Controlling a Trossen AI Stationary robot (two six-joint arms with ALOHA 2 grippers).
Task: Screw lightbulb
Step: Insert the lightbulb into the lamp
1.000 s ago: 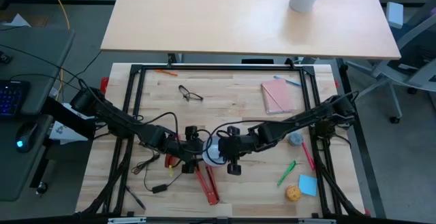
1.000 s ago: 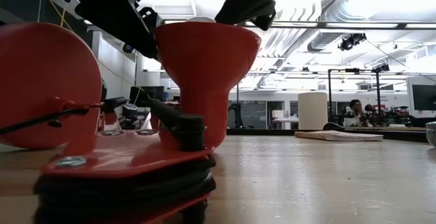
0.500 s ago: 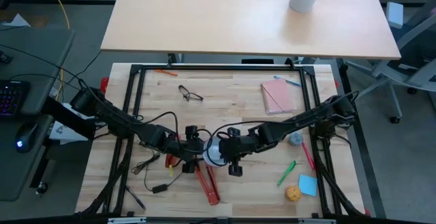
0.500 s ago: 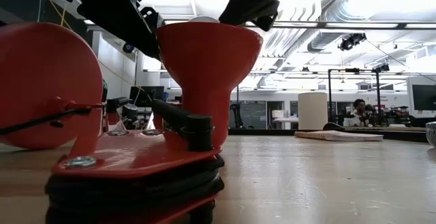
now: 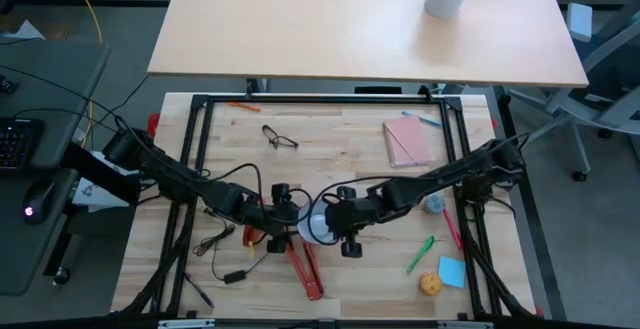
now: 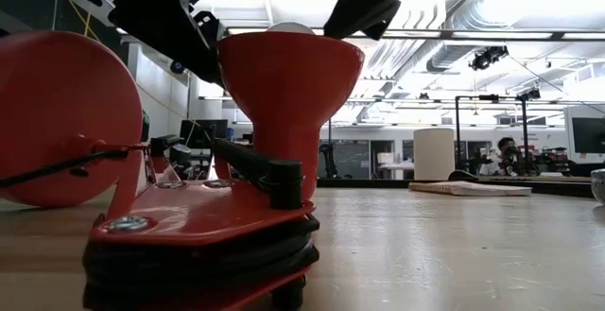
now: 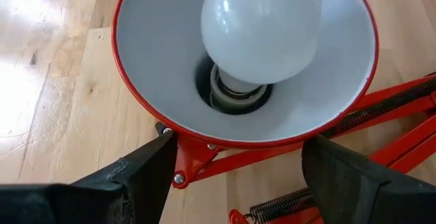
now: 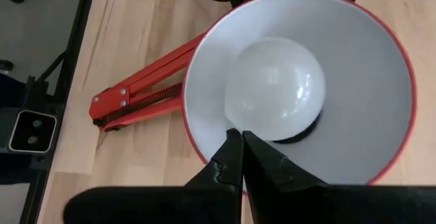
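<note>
We find the right gripper [image 8: 240, 157] clenched on nothing, its tips pressed together above the near rim of the lamp shade [image 8: 368, 81], close to the lightbulb [image 8: 276, 88] but apart from it. Against the pictures of a second ago it has drawn slightly away toward three o'clock in the high view, and in the low view the bulb's crown now shows a little prouder of the rim; we judge that the right arm has let go after a turn and that the bulb is seated or close to it. The left gripper [image 7: 235, 176] stands wide open, a finger on either side of the shade's red neck at about nine o'clock of the shade, seemingly steadying the lamp; whether the pads press the metal we cannot tell. As to containers, the shade holds the bulb alone, base down in the socket [image 7: 235, 94] at its centre, slightly tilted, the base threads partly visible. The table [image 5: 350, 139] carries loose items well apart from the lamp.
</note>
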